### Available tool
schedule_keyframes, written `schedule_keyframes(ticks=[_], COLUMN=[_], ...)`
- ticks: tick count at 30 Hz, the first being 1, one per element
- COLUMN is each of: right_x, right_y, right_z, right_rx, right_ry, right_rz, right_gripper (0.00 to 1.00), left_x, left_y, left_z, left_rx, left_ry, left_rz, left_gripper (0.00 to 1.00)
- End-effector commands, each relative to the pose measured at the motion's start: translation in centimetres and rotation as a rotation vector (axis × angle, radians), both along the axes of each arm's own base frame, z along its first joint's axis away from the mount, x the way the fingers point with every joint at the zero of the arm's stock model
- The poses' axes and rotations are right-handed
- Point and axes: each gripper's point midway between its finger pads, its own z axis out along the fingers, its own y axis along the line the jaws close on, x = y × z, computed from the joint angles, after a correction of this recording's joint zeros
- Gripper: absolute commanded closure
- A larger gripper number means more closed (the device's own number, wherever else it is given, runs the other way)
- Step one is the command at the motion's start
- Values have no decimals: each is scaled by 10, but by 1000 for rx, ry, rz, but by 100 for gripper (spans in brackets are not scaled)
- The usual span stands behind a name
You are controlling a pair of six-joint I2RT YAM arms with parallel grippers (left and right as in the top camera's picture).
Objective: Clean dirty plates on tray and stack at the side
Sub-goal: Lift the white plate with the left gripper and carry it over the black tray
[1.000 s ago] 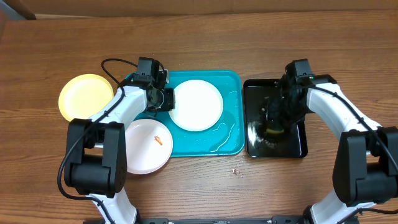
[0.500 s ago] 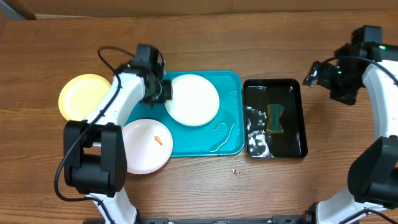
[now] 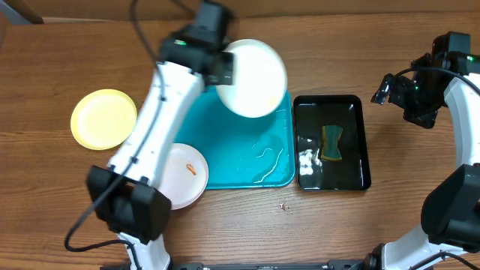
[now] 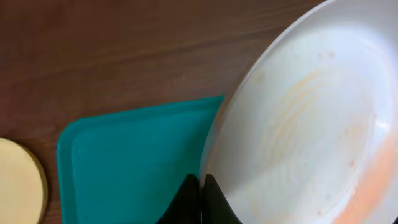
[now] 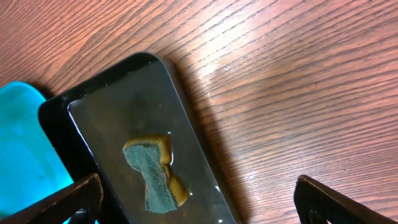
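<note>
My left gripper [image 3: 225,69] is shut on the rim of a white plate [image 3: 256,78] and holds it tilted in the air over the back right corner of the turquoise tray [image 3: 247,154]. In the left wrist view the shut fingertips [image 4: 202,198] pinch the plate's edge [image 4: 311,112], which shows faint orange smears, above the tray [image 4: 137,162]. A second white plate [image 3: 180,176] with an orange smear lies at the tray's front left edge. The pale yellow plate [image 3: 103,118] lies on the table left of the tray. My right gripper [image 3: 390,90] is open and empty, right of the black tray.
A narrow black tray [image 3: 352,112] of water stands right of the turquoise tray, with a green-and-yellow sponge [image 3: 331,142] in it. The right wrist view shows the sponge [image 5: 152,174], the black tray [image 5: 106,106] and my open gripper [image 5: 199,205]. Water streaks lie on the turquoise tray.
My left arm has lifted the white plate off the tray, up and toward the back right. My right gripper let go of the sponge in the black tray and withdrew to the right.
</note>
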Motion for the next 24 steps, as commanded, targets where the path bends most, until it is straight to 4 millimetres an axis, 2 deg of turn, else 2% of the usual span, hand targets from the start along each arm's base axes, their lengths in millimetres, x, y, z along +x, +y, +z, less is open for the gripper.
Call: schedule_keyframes(ticks=[1, 5, 10, 13, 16, 20, 24], right_x=[2, 2, 2, 2, 2, 2, 2], right_y=[-2, -2, -2, -2, -2, -2, -2], right_z=[4, 4, 4, 4, 4, 4, 4], right_rx=[-3, -3, -2, -3, -2, -3, -3], right_ry=[-13, -13, -13, -13, -13, -13, -13], right_rz=[-8, -8, -9, -8, -9, -8, -8], right_gripper=[0, 0, 0, 0, 0, 0, 0], left_x=[-10, -32, -62, -76, -83, -80, -65], left_y=[-29, -73, -117, -138, -147, -150, -153], left_z=[28, 50, 77, 82, 86, 77, 44], left_rx=[202, 367, 565, 657, 711, 677, 540], left_ry=[-177, -343, -551, -624, -676, -643, -489], left_rz=[36, -8, -43, -73, -63, -88, -180], left_gripper=[96, 96, 96, 96, 96, 96, 96])
